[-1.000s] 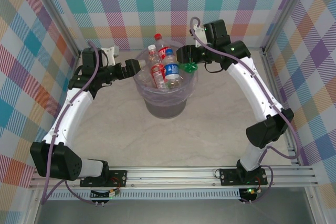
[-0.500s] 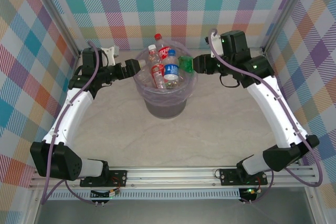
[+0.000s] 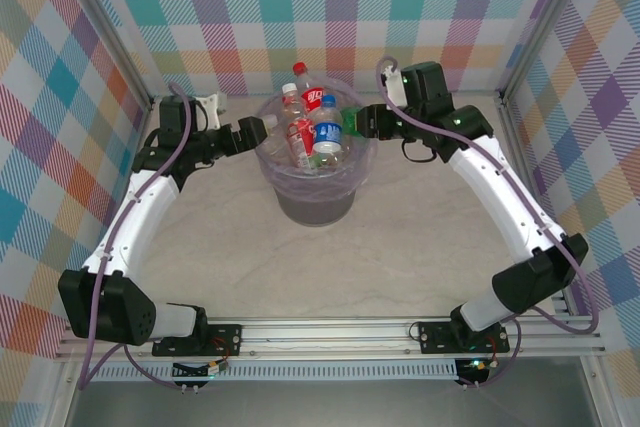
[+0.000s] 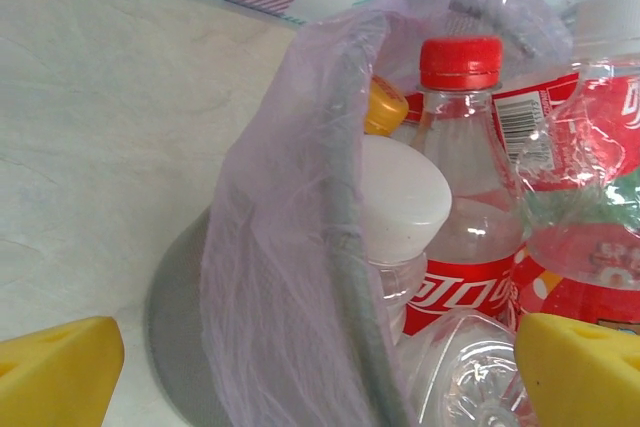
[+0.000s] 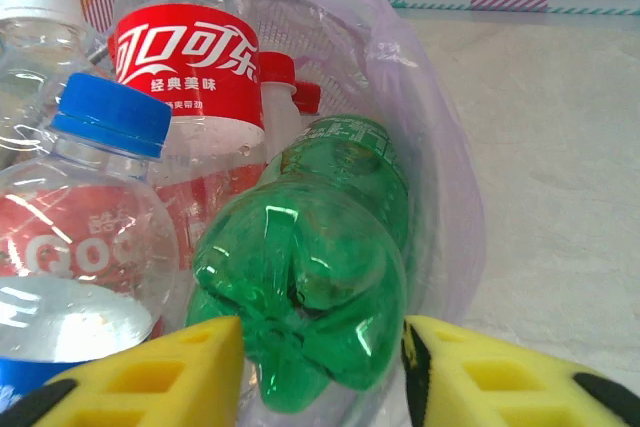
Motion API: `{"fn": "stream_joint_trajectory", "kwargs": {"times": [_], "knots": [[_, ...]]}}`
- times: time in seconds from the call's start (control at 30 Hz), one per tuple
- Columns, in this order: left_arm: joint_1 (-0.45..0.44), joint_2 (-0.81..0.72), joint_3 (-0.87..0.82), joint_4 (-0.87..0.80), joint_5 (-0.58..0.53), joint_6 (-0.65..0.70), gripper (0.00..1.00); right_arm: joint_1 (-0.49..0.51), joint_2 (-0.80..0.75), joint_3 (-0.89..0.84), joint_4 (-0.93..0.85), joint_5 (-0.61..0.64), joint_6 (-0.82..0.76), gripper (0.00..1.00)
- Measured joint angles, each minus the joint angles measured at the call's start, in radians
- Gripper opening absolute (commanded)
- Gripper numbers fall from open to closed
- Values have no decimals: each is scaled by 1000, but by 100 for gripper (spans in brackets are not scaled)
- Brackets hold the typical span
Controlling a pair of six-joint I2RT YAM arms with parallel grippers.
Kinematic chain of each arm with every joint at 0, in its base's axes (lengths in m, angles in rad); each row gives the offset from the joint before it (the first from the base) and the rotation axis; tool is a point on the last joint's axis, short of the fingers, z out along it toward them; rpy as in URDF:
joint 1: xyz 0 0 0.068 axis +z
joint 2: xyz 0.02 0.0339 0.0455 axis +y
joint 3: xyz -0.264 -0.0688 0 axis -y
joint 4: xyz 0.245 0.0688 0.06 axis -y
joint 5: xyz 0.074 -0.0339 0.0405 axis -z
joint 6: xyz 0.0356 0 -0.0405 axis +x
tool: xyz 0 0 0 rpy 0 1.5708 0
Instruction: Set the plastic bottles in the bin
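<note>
Plastic bottles (image 3: 312,132) sit packed in bin (image 3: 318,202), centred toward the far edge of table (image 3: 220,247). Both arms reach in level at the rim. Left gripper (image 3: 262,129) jaws wide apart, straddling the rim. Right gripper (image 3: 361,119) clamped on green bottle (image 5: 320,247) base, just inside the liner. Left wrist view adds orange cap (image 4: 385,107).

A clear bottle (image 5: 185,62) wears a red label reading 可口可乐 in white, with 经典美味 smaller beneath. The blue-capped bottle (image 5: 90,237) shows partial white letters, unreadable. A red-capped bottle (image 4: 460,247) bears white Chinese script, partly hidden. A crumpled bottle (image 4: 560,147) carries a barcode.
</note>
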Motion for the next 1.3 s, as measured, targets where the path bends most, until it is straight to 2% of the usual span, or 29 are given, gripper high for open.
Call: {"fn": "stream_joint_trajectory", "kwargs": {"times": [0.1,0.23,0.3,0.37,0.53,0.67,0.8,0.97,1.13,1.3], "knots": [[5,-15,19,-10,-64,6,100,-17,-61,-18,-3,3,-5,59],[24,-75,-1,3,-250,-3,100,-106,-186,-76,-2,19,-20,68],[34,-119,-55,27,-378,-20,100,-170,-256,-149,5,50,-23,81],[40,-163,-142,61,-508,-48,100,-239,-335,-270,21,109,-29,100],[40,-200,-409,184,-732,-103,100,-386,-434,-632,101,238,-42,99],[29,-135,-522,286,-845,-72,100,-422,-422,-903,232,276,-45,99],[11,-35,-594,453,-900,-13,100,-422,-408,-1080,410,294,-49,99],[-8,57,-660,631,-903,92,100,-422,-352,-1222,704,332,-70,99],[-19,94,-648,764,-874,195,100,-421,-252,-1250,884,334,-92,99],[-31,98,-649,821,-854,253,100,-421,-244,-1272,1061,330,-120,99]]}}
